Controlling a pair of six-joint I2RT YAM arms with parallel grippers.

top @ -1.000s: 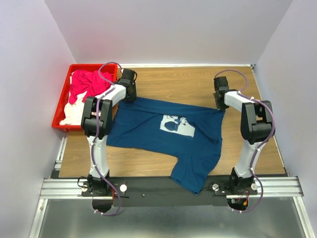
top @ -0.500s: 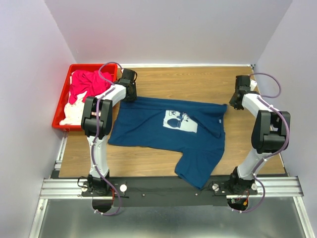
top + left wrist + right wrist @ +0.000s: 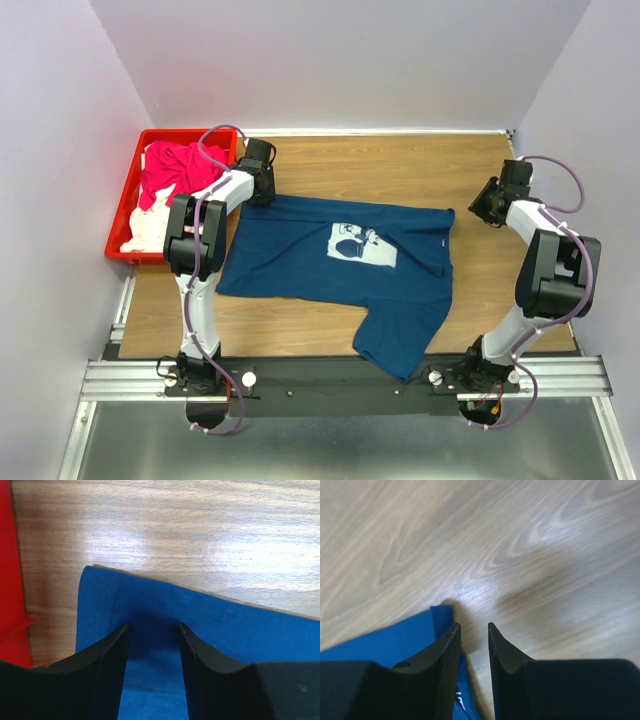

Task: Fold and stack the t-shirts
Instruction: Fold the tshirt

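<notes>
Nearest to me, one flap (image 3: 395,345) of the navy t-shirt (image 3: 290,265) reaches down to the near edge of the table (image 3: 380,165), and it seems to lie partly over the rail there. The rest of the shirt lies spread and mostly flat across the middle, with the white print (image 3: 358,247) facing up. I judge this cloth as light, soft and limp. It will not keep any shape when lifted, it will sag between two holding points, and on the smooth wood it will slide easily. So I would take it by a corner or a seamed edge, where the cloth is double and a pinch has something to bite. I would use two corners at once, so that it hangs straight. Farther away, the left fingers (image 3: 107,670) stand on the far left corner of the shirt, about half open. The blue cloth lies flat between them and is not pinched, though I cannot tell if the tips press on it. The right fingers (image 3: 445,665) are only narrowly apart and hold nothing. They hang over bare wood just beside the far right corner of the shirt, without touching it. At the far left, the pink t-shirt (image 3: 170,170) and the white t-shirt (image 3: 150,230) lie crumpled in the red crate (image 3: 122,205).
</notes>
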